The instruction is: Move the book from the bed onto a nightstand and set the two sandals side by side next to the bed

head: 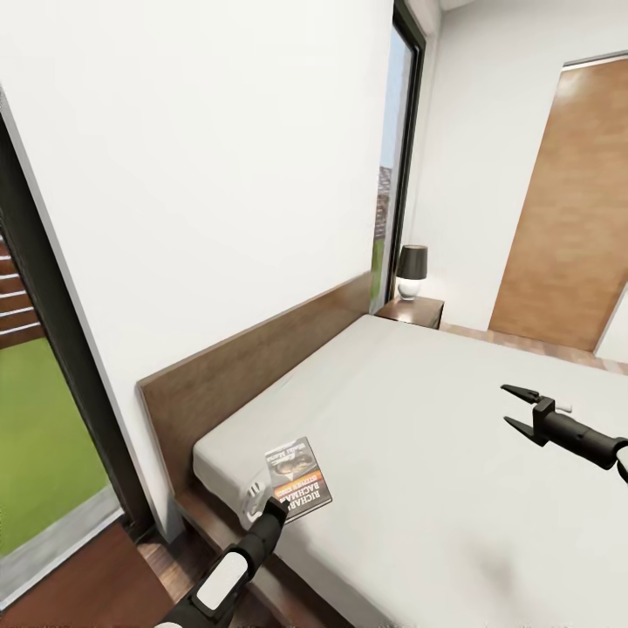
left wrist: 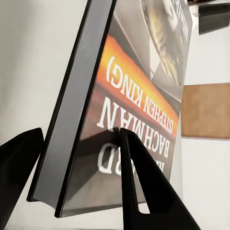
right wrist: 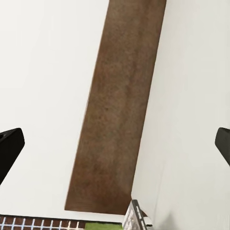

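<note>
**Left tool grips the hardcover at the near corner of the bed**

Head view: the bed [head: 453,436] is a low platform with a dark brown wood frame, a flat plank headboard [head: 253,366] along the white wall, and a smooth, pale grey-white mattress. The book [head: 298,478], a thick hardcover with a dark grey cover and an orange band, is held above the near left corner of the mattress, close to the headboard. The left tool [head: 266,499] meets the book at its near edge. Over the right side of the mattress the right tool [head: 515,408] hangs with its two black pointed fingers spread wide and nothing between them. At the far end of the headboard stands a small dark glossy nightstand [head: 412,310] carrying a lamp [head: 412,270] with a black shade and a round white base. A tall black-framed window [head: 397,148] rises behind it, and a brown wood-grain panel [head: 567,218] covers part of the right wall.

Left wrist view: the book [left wrist: 129,91] stands on edge between the two black tapered fingers [left wrist: 143,187], which are closed against its cover and back; its white lettering and orange band are sharp and glossy.

Right wrist view: the black fingertips [right wrist: 9,148] sit far apart at either edge, empty, facing the white wall and the matte brown panel [right wrist: 120,105].
</note>
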{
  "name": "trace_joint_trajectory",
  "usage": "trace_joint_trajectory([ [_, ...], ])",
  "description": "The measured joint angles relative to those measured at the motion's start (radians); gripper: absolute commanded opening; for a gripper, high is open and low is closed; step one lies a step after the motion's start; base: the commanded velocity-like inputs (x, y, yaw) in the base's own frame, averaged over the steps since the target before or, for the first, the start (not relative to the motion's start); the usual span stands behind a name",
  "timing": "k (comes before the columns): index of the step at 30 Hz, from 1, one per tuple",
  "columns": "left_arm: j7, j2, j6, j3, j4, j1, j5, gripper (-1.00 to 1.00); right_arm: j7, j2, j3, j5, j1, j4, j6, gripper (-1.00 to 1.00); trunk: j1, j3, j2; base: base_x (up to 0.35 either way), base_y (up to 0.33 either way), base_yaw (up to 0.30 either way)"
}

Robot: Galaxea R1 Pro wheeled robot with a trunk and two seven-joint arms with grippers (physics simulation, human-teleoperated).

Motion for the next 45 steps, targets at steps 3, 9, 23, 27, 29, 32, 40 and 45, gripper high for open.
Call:
trace_joint_trajectory([
  [3,0.000,0.000,0.001,0.000,0.000,0.000,0.000,-1.00,0.000,0.000,0.001,0.000,0.000,-0.002,0.000,1.00,0.000,0.000,0.000,-0.115,0.000,0.000],
  [9,0.000,0.000,0.001,0.000,0.000,0.000,0.000,-1.00,0.000,0.000,0.001,0.000,0.000,-0.004,0.000,1.00,0.000,0.000,0.000,-0.149,0.000,0.000],
  [23,0.000,0.000,0.001,0.001,0.000,0.000,0.000,-1.00,0.000,0.000,-0.004,0.000,0.000,-0.004,0.000,1.00,0.000,0.000,0.000,-0.086,0.000,0.108],
  [27,-0.001,0.000,0.001,0.001,0.000,0.000,0.000,-1.00,0.000,0.000,-0.006,0.000,0.000,-0.004,0.000,1.00,0.000,0.000,0.000,-0.005,0.000,0.241],
  [29,-0.001,0.000,0.001,0.001,0.000,0.000,0.000,-1.00,0.000,0.000,-0.006,0.000,0.000,-0.004,0.000,1.00,0.000,0.000,0.000,-0.002,0.000,0.247],
  [32,-0.001,0.000,0.001,0.001,0.000,0.000,0.000,-1.00,0.000,0.000,-0.006,0.000,0.000,-0.004,0.000,1.00,0.000,0.000,0.000,-0.001,0.000,0.249],
  [40,-0.001,0.000,0.001,0.001,0.000,0.000,0.000,-1.00,0.000,0.000,-0.006,0.000,0.000,-0.004,0.000,1.00,0.000,0.000,0.000,0.000,0.000,0.250],
  [45,-0.001,0.000,0.001,0.001,0.000,0.000,0.000,-1.00,0.000,0.000,-0.006,0.000,0.000,-0.004,0.000,1.00,0.000,0.000,0.000,0.000,0.000,0.245],
])
